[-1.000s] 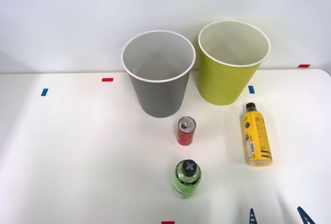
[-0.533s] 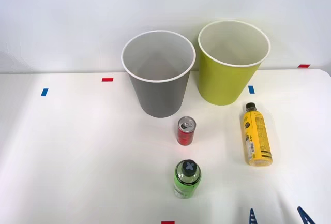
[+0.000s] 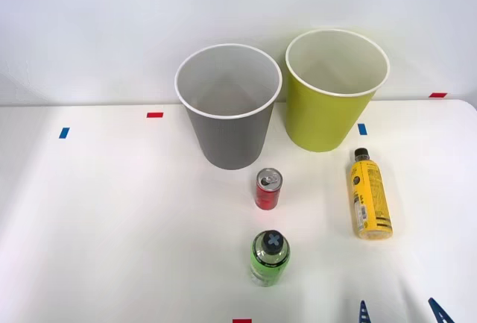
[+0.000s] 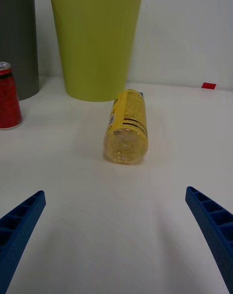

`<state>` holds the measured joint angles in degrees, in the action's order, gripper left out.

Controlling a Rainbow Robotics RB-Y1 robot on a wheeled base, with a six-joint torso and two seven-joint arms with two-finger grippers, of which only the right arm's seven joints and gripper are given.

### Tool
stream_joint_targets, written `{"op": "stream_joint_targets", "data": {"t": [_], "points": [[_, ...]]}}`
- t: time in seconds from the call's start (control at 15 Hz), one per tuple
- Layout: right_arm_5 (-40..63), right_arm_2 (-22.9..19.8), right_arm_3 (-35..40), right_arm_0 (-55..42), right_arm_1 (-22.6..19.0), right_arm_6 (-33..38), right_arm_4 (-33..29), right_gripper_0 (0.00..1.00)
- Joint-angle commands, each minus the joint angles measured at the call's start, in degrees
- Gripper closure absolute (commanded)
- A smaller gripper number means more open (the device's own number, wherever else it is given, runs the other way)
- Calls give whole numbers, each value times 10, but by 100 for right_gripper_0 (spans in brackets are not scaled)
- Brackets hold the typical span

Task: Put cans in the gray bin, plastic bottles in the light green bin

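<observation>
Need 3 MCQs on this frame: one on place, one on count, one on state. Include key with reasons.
1. What lies nearest the right gripper?
A. yellow-label bottle
B. red can
C. gray bin

2. How many bins stand on the table?
A. one
B. two
C. three

3. How is the yellow-label bottle placed?
A. upright
B. inside the light green bin
C. lying on its side

Key:
1 A, the wrist view has its base straight ahead between the open fingers.
2 B, one gray and one light green.
3 C, in the front view it lies flat, cap toward the light green bin.
</observation>
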<state>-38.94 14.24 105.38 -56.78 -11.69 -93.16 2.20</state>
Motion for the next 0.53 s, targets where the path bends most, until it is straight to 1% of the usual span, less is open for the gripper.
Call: {"op": "stream_joint_targets", "data": {"t": [0.07, 0.53], "points": [[0, 0, 0, 0, 0, 0, 0, 0], [0, 0, 0, 0, 0, 0, 0, 0]]}}
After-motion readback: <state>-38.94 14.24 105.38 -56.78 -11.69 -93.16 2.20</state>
